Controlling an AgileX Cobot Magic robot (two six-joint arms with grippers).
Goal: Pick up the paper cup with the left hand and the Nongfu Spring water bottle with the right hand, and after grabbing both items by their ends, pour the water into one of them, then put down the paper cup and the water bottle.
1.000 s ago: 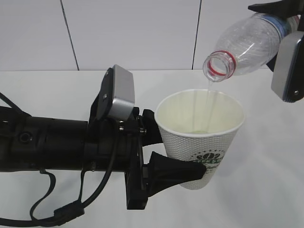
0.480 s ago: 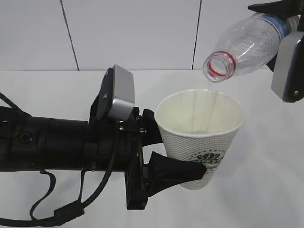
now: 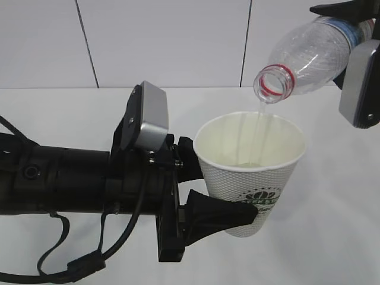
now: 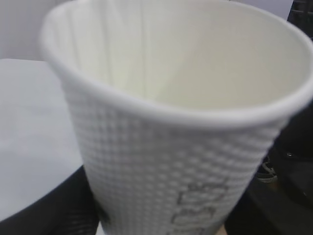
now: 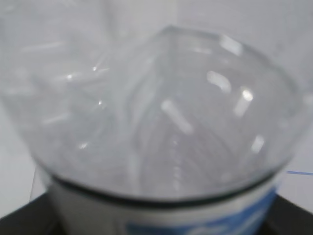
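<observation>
The white dimpled paper cup [image 3: 255, 178] with its green logo is held upright above the table, my left gripper [image 3: 224, 185] shut on its lower part. The left wrist view is filled by the cup [image 4: 171, 147], with a black finger [image 4: 41, 210] on each side. Up at the right, the clear water bottle [image 3: 309, 56] with a red neck ring tilts mouth-down over the cup. My right gripper [image 3: 356, 29] is shut on its labelled end. A thin stream of water [image 3: 260, 122] falls into the cup. The right wrist view shows the bottle [image 5: 161, 122] close and blurred.
The white table [image 3: 332, 237] lies under both arms, with a white panelled wall [image 3: 166, 41] behind. The left arm's black cable [image 3: 89, 261] loops at the lower left. The silver box [image 3: 359, 83] on the right wrist hangs beside the bottle.
Both arms, cup and bottle stay where they were. The stream of water keeps running from the bottle's mouth into the cup.
</observation>
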